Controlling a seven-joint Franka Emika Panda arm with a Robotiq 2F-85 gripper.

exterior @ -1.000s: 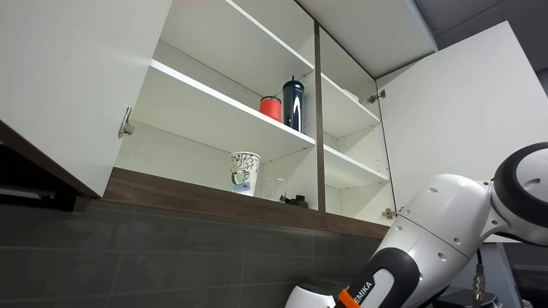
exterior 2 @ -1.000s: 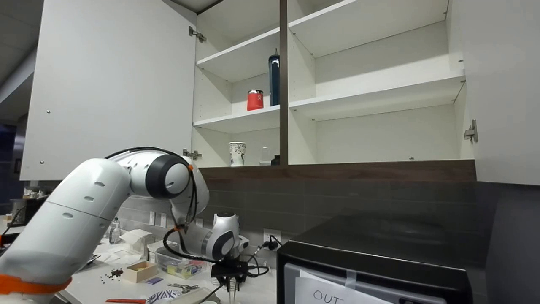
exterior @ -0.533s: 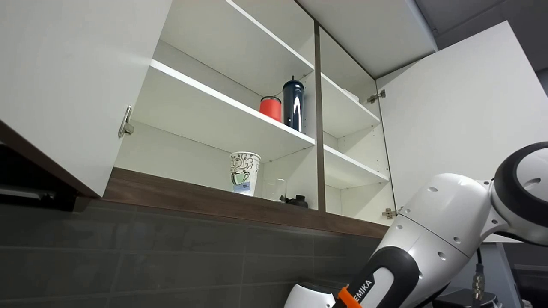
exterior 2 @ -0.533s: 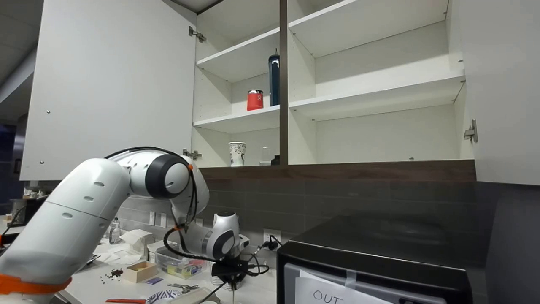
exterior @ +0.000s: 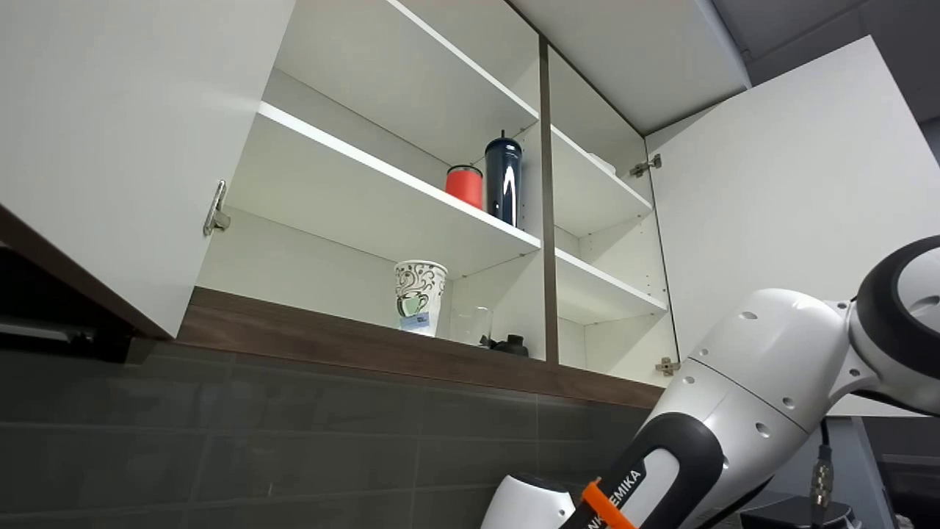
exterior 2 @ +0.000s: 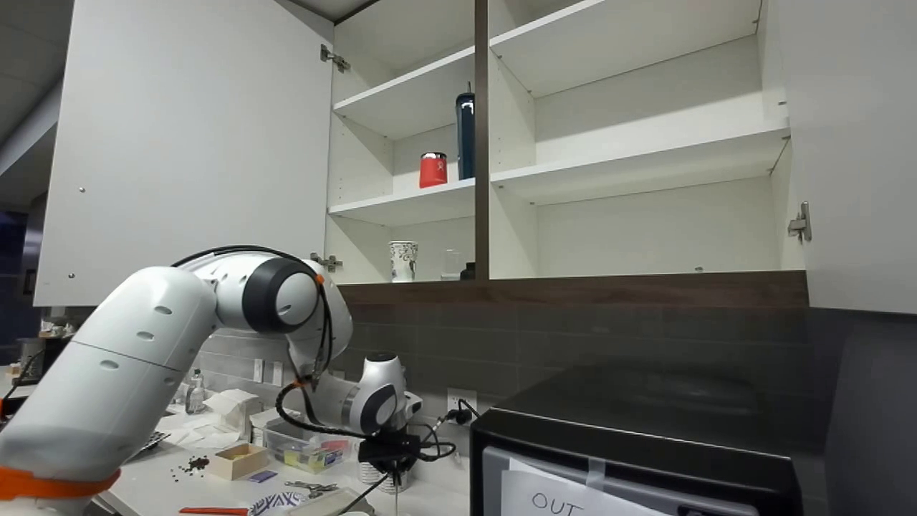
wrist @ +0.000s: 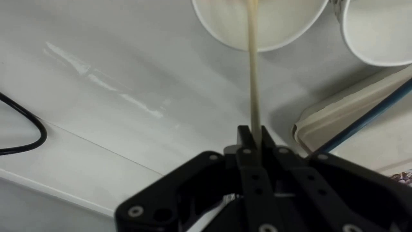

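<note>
My gripper (wrist: 252,133) is shut on a thin pale stick (wrist: 253,80). The stick points away from the fingers and crosses over the rim of a white cup (wrist: 225,27) in the wrist view. Its far end is cut off by the top edge, so I cannot tell whether it is inside the cup. Another white cup (wrist: 379,35) stands beside the first. In an exterior view, the gripper (exterior 2: 395,481) is low over the white counter, with the stick (exterior 2: 396,503) hanging down. A cup stack (exterior 2: 368,473) is just behind it.
A beige tray (wrist: 325,111) with a blue rod (wrist: 367,117) across it lies beside the gripper. A black cable (wrist: 33,120) loops on the opposite side. A black microwave (exterior 2: 630,430) and a clear plastic box (exterior 2: 301,455) flank the arm. An open cabinet (exterior 2: 637,290) hangs above.
The gripper's fingers look wider apart a second ago and have closed on the stick. Since then the arm has risen slightly. The cabinet and its contents are unchanged.
</note>
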